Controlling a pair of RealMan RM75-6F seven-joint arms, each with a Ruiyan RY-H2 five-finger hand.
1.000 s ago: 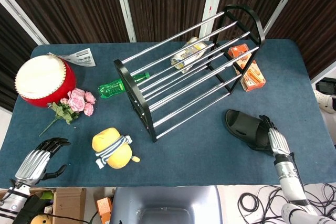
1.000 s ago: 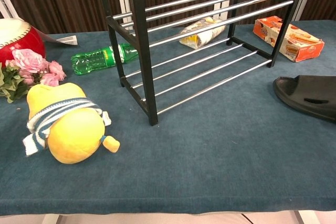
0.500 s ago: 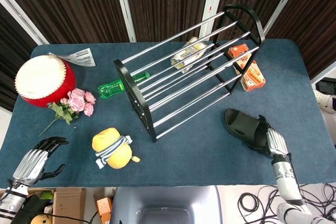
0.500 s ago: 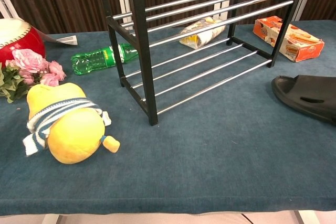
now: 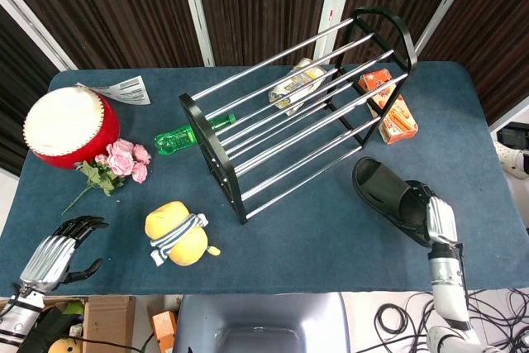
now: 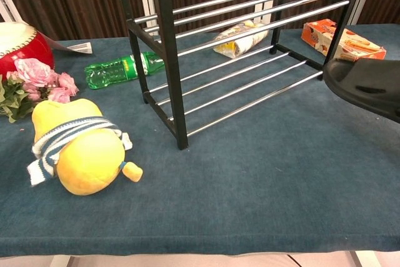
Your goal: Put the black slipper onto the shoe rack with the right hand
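Chest view: black slipper (image 6: 369,85) clear of the table (image 6: 250,186), gripped by right hand (image 5: 440,219) (heel end) for shoe rack (image 5: 306,105).

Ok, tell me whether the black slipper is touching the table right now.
Apart. The chest view shows the black slipper raised, with the orange box partly hidden behind its edge and a clear gap above the table. The right hand holds it.

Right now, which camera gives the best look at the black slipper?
The head view: the whole black slipper shows from above, gripped by the right hand. The chest view catches only its front part, cut off at the right edge.
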